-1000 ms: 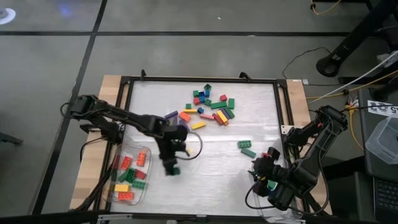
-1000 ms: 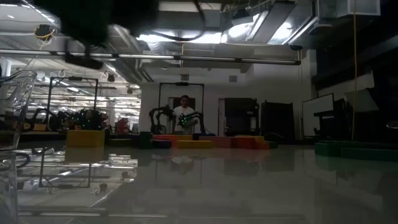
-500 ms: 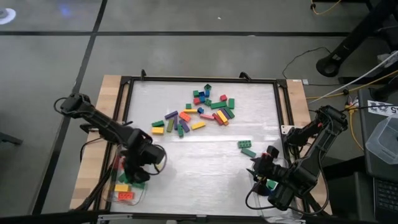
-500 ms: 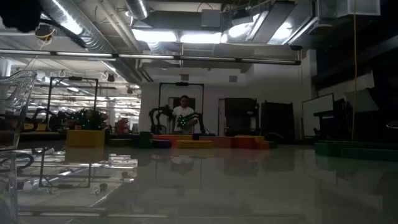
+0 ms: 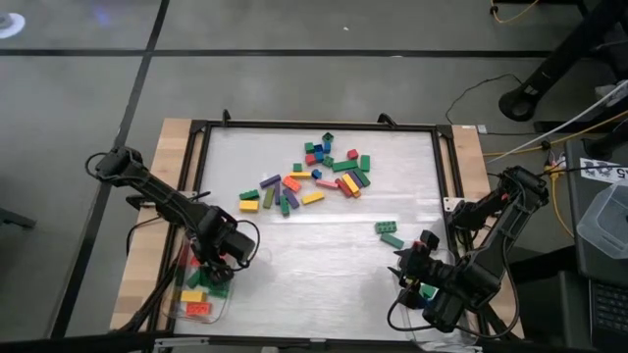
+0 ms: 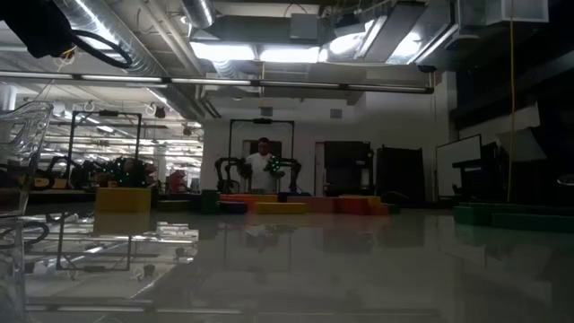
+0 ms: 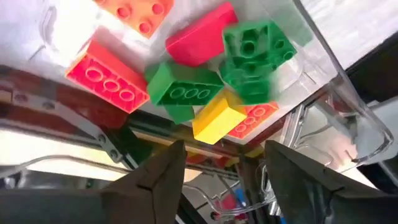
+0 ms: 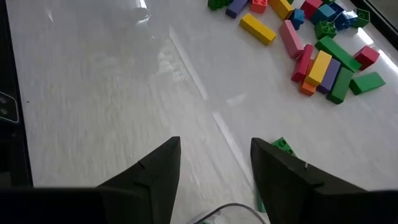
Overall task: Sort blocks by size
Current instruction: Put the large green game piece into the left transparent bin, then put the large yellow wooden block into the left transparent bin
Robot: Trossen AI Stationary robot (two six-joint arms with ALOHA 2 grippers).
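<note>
Loose blocks [image 5: 319, 172] in many colours lie in a pile on the far middle of the white table; they also show in the right wrist view [image 8: 317, 56]. Two green blocks [image 5: 389, 233] lie apart, nearer the right. A clear tub [image 5: 184, 294] at the near left holds red, orange, green and yellow blocks [image 7: 186, 87]. My left gripper [image 5: 211, 275] hangs open and empty over this tub [image 7: 224, 152]. My right gripper [image 5: 407, 263] is open and empty [image 8: 214, 149] well above the table at the near right, close to one of the green blocks [image 8: 283, 146].
A black frame [image 5: 314, 126] borders the white table, with wooden strips [image 5: 172, 137] outside it. Cables run along the right side. The tub's clear wall [image 6: 18, 179] shows in the low view. A person [image 6: 262, 166] stands far off in the room behind.
My left gripper has gone from the table's near middle toward the left edge and now hangs over the clear tub. The green block that showed at its fingertips a second ago no longer shows there.
</note>
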